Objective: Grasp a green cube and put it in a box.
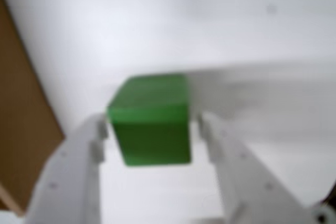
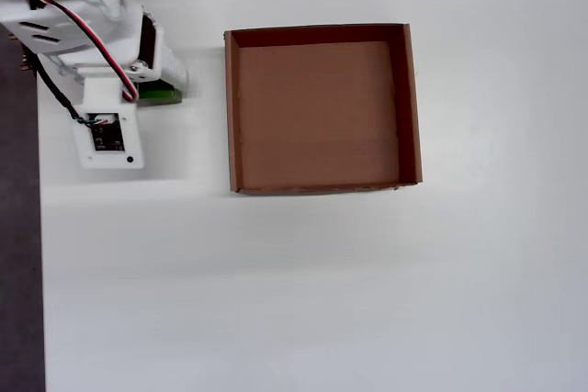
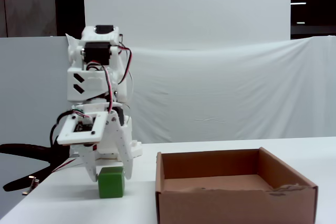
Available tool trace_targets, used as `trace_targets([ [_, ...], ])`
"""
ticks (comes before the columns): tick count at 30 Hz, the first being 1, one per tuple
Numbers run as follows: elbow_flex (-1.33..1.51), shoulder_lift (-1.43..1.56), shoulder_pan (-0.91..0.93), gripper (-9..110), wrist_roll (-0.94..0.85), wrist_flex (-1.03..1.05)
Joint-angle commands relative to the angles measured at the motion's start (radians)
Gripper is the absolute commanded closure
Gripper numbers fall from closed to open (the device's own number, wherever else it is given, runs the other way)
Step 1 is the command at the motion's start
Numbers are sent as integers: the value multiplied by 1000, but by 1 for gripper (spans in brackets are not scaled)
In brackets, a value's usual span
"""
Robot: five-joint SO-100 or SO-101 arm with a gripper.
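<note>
The green cube (image 1: 152,124) rests on the white table, to the left of the box (image 3: 236,203) in the fixed view. My gripper (image 1: 153,124) is lowered over it, one white finger (image 1: 94,140) on each side, with a narrow gap showing between each finger and the cube. In the fixed view the cube (image 3: 111,182) stands on the table between the fingertips of my gripper (image 3: 108,176). From overhead only a green sliver of the cube (image 2: 163,94) shows beside the arm, left of the box (image 2: 231,107). The box is empty.
The arm's base and cables (image 3: 94,98) stand behind the cube at the table's left end. The table's dark left edge (image 2: 18,227) runs close by. A white cloth backdrop (image 3: 220,93) hangs behind the table.
</note>
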Motion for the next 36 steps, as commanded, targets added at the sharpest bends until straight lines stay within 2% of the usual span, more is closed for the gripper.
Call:
trace_targets([
  [1,-23,0,-11,80,5,-8],
  [21,-54,-12,-9,88,20,3],
  [36,-393,-89,0,88,20,166],
])
